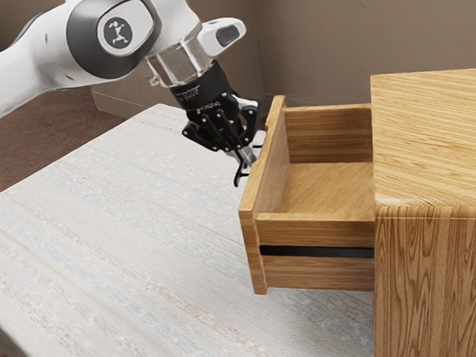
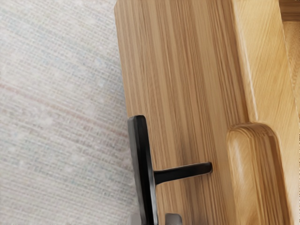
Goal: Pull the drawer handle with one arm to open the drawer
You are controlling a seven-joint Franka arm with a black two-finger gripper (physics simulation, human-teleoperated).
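Exterior view puts the claw (image 1: 241, 151) right against the outer face of the drawer (image 1: 324, 190), at the black handle (image 1: 239, 177), which juts out just below the claw's tip. The white arm (image 1: 70, 37) slopes down to it from behind. Claw and handle are both black and overlap there, so I cannot tell whether the claw is clamped on the handle or only resting beside it. The drawer itself stands well out of the wooden cabinet (image 1: 436, 155), on the far side of the front panel from the claw. Its bare floor and side walls are open to view, with nothing lying inside as far as I can see. In the wrist view the handle's bar stands off the drawer front (image 2: 183, 70) on a short black post, close under the hand, with the pale woven table (image 2: 56, 117) on the bar's outer side. By my reading the task is largely done: the drawer is plainly open, by a good part of its depth. Some of its length may yet be inside the cabinet, though the cabinet top hides how much. What seems left is at most a little more pull straight away from the cabinet, then letting go of the handle.
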